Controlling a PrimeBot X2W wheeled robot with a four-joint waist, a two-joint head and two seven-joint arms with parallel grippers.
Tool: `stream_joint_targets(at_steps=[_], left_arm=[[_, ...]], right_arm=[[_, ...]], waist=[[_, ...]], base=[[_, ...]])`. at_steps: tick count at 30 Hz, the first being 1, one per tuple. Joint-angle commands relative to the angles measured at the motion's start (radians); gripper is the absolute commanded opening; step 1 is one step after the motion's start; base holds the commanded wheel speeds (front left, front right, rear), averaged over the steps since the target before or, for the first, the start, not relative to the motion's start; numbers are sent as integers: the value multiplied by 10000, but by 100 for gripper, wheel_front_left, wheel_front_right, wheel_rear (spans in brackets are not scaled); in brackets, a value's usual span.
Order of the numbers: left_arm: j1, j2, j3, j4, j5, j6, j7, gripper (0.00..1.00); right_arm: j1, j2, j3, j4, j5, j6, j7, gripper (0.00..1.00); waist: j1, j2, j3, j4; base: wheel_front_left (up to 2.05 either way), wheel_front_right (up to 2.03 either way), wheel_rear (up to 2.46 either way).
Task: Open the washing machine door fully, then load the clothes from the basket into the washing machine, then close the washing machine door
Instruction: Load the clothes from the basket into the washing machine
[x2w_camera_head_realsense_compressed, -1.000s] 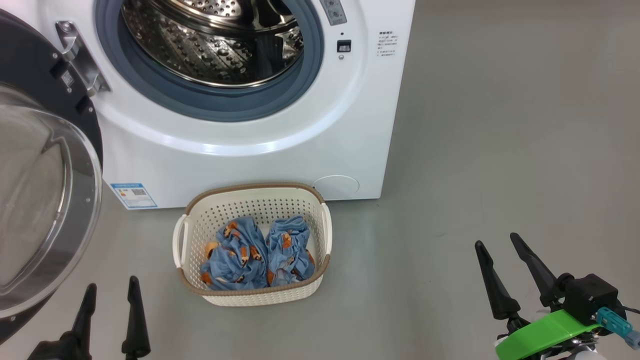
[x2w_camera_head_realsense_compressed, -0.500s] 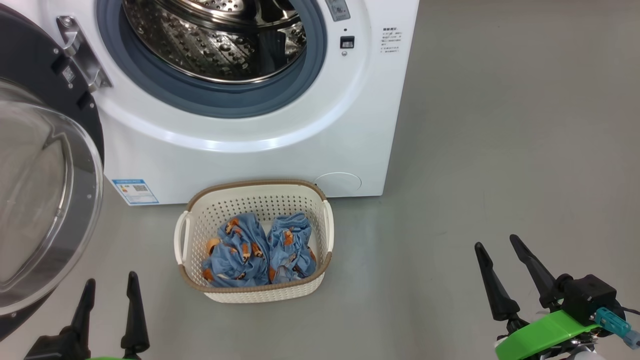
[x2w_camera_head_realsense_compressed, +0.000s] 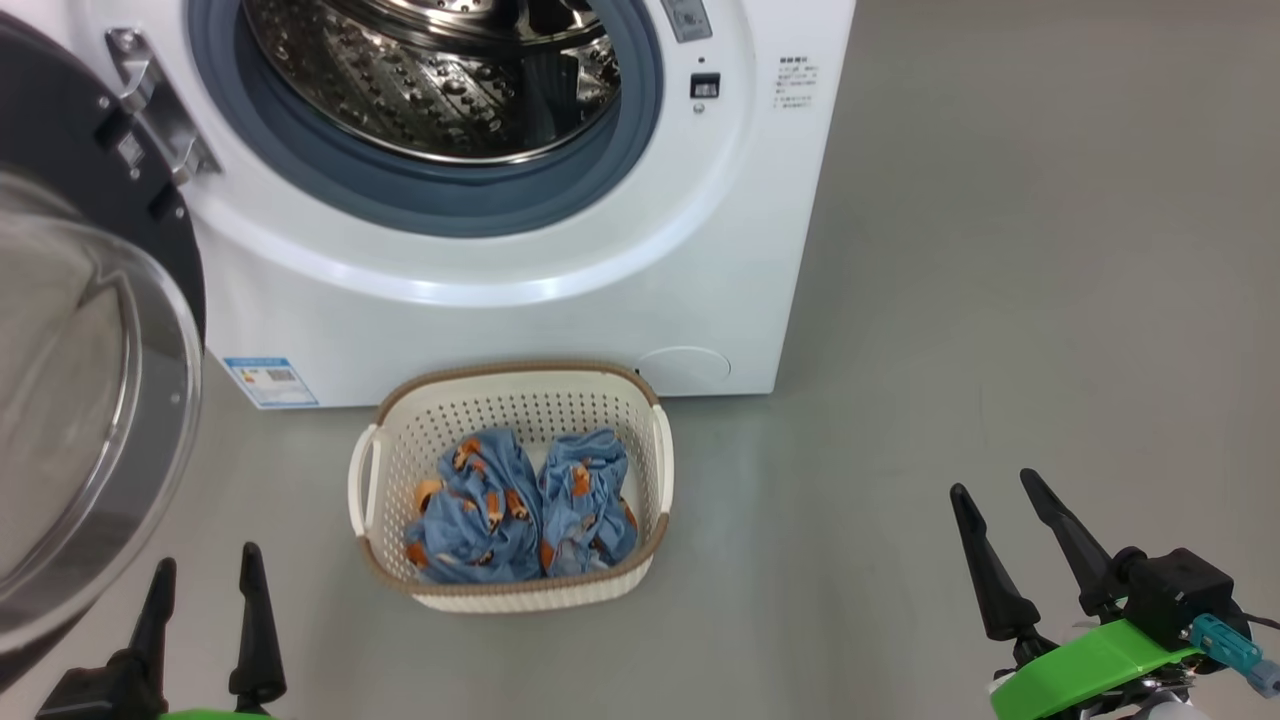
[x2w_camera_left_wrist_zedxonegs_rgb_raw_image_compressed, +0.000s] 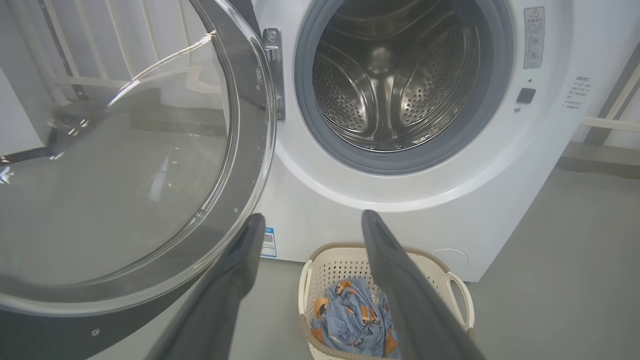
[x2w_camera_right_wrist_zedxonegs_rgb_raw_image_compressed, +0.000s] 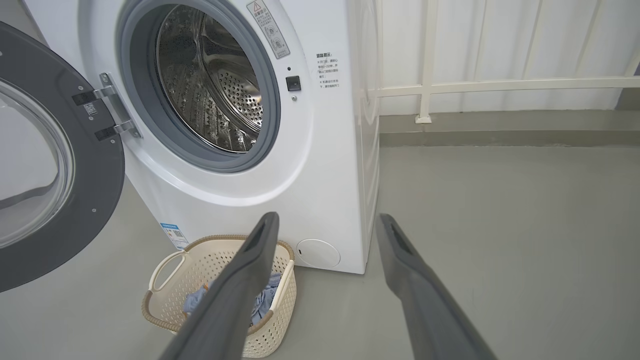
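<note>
**Door open, both garments waiting in the basket**

You had the washing machine door (x2w_camera_head_realsense_compressed: 90, 400) swung out on its hinge at the left side of the washing machine (x2w_camera_head_realsense_compressed: 520, 310), standing well clear of the opening. The first step looked done, though these views did not show whether the door could swing any wider. The drum (x2w_camera_head_realsense_compressed: 430, 80) was bare: shiny perforated steel with nothing lying in it.

Loading had not begun. The clothes (x2w_camera_head_realsense_compressed: 520, 510) both lay in the basket (x2w_camera_head_realsense_compressed: 520, 370), which stood on the grey floor (x2w_camera_head_realsense_compressed: 950, 300) just before the machine's lower front edge, under the opening. By my reckoning, that left you two garments to move and then the door to close.

The clothes were light-blue fabric printed with orange-brown figures. They were bunched into two soft mounds side by side, full of raised folds and sitting below the brown rim.

Your left gripper (x2w_camera_head_realsense_compressed: 207, 557) hung low between the door's lower rim and the basket, fingers spread wide and empty. Your right gripper (x2w_camera_head_realsense_compressed: 993, 480) sat well apart to the right over bare floor, equally wide and holding nothing.
</note>
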Motion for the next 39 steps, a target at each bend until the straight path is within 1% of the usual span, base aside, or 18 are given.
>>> stream_joint_targets(at_steps=[1,7,11,17,28,39], left_arm=[[-454,173,357,-172,70,-29,-57,100],[-536,171,447,-174,23,-21,-57,100],[-604,169,577,-238,11,79,-57,100],[-640,167,549,-402,98,99,-57,100],[-492,167,358,-617,20,31,-57,100],[-387,166,213,-634,-61,69,-57,100]], right_arm=[[-315,-89,176,-231,-42,27,-124,100],[-351,-85,198,-220,-35,27,-124,100],[-390,-87,210,-233,-14,27,-124,100],[-406,-102,173,-213,20,27,-124,100],[-443,-86,154,-216,23,27,-124,100],[-413,-58,167,-148,42,27,-124,100]], waist=[[0,0,29,35],[0,0,97,79],[0,0,176,78],[0,0,254,72],[0,0,228,33],[0,0,145,-21]], base=[[159,-159,0],[199,-199,0],[191,-191,0],[109,-109,0],[15,-15,0],[0,0,0]])
